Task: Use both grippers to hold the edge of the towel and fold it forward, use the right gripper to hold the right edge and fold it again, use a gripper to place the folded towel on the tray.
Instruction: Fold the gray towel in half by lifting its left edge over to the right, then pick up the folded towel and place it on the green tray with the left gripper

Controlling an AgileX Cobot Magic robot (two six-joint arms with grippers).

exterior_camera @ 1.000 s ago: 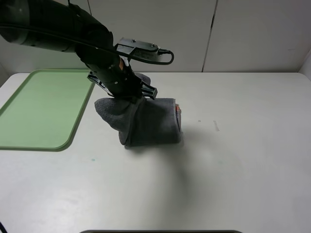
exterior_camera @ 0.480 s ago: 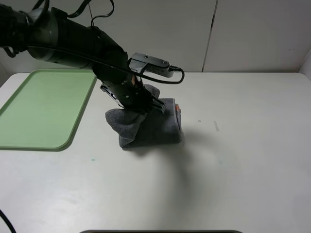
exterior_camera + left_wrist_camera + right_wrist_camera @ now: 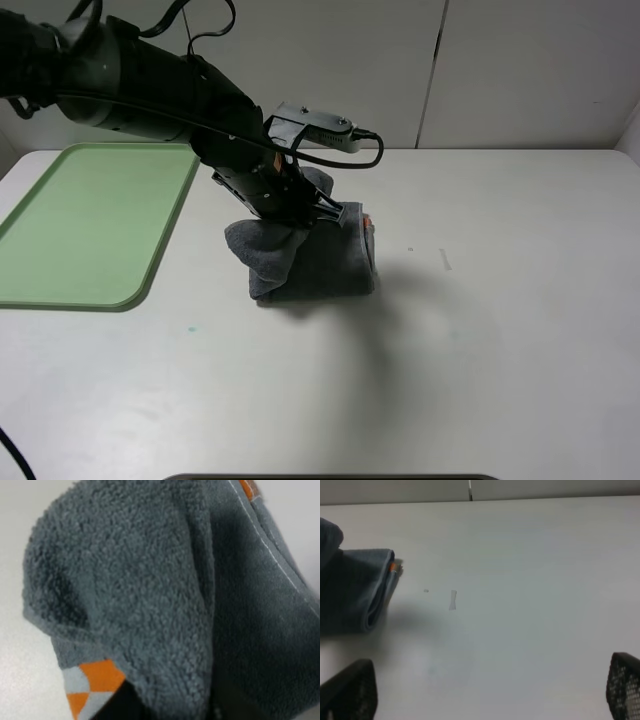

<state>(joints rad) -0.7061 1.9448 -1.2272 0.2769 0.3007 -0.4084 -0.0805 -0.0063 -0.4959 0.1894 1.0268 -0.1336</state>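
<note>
1. Exterior high view: the white desk [image 3: 480, 350] has open room to the right of and in front of the cloth.
2. Flat green plastic tray [image 3: 90, 215] sits at the left edge, unloaded, so placing remains.
3. Grey terry towel [image 3: 325, 265] lies mid-desk near the tray and looks only partly folded.
4. Left pincer [image 3: 300, 213] pinches its raised left end; right pincer [image 3: 487, 690] is spread, away from the cloth.

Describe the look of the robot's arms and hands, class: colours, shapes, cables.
The left arm is glossy black and tubular, with black cables looping off it and a grey box-shaped camera by its black left hand. The right hand has black, mesh-textured fingers.
</note>
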